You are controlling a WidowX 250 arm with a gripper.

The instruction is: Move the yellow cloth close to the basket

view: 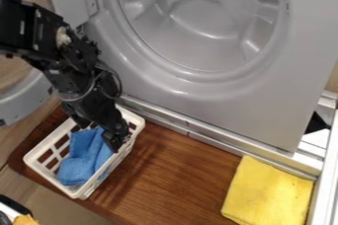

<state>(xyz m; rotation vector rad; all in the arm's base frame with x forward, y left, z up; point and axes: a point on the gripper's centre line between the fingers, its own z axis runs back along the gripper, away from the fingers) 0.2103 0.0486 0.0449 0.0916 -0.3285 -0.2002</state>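
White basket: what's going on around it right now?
The robot's gripper is down at the white basket, by the blue cloth inside. The yellow cloth lies on the brown wooden surface, well away from the basket, so it isn't yet where the task wants it.

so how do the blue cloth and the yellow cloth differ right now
The blue cloth sits bunched inside the white basket, while the yellow cloth lies outside it on the wooden surface. The yellow cloth is flatter and shows more area than the blue cloth. Both look soft.
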